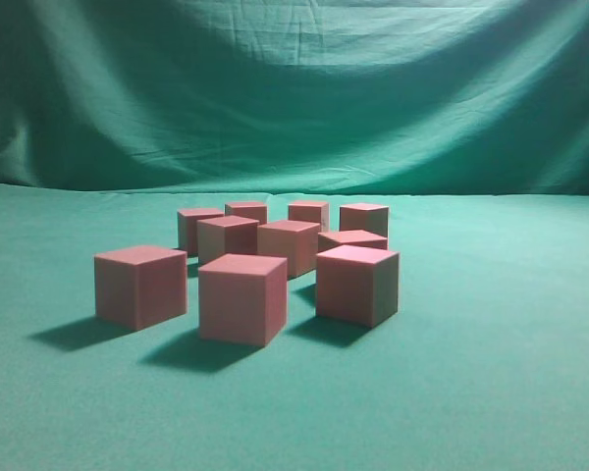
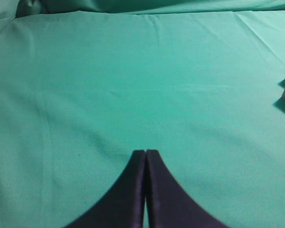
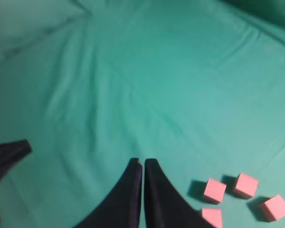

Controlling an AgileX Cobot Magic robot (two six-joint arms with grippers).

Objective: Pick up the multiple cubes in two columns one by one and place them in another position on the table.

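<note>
**Ten cubes clustered mid-bench, both grippers pressed together and empty**

Exterior view, low angle along the bench [image 1: 510,392]. Green cloth covered it, slightly wrinkled, and the same cloth hung as a backdrop [image 1: 294,88]. The cubes [image 1: 242,298] sat in a loose cluster near the middle of the bench, ten counted, all reddish-pink and unmarked. Three stood nearest the camera: one at the cluster's 8 o'clock [image 1: 140,286], set a little apart from the rest, one at 6 o'clock, and one at 4 o'clock [image 1: 357,284]. Behind them two more sat close together toward the centre [image 1: 289,246], with another partly hidden behind the 4 o'clock cube. Farthest back, a row ran across 11 to 1 o'clock, the rightmost of them [image 1: 364,219] at 1 o'clock. All rested flat on the cloth, none stacked. Shadows fell toward the camera and to the left. No arm appeared in this view.

Left wrist view: left gripper [image 2: 145,153] had its dark fingers pressed together, tips meeting, nothing between them. It hung above bare cloth. Two cube edges showed at the frame's 3 o'clock margin, well apart from the gripper.

Right wrist view: right gripper [image 3: 142,162] likewise pressed together and pinching nothing, above the cloth. Four cubes lay at 4 to 5 o'clock of the frame, the closest [image 3: 214,190] near the gripper but not touching it. A dark shape [image 3: 7,156] sat at the 8 o'clock edge; could not tell what it was.
</note>
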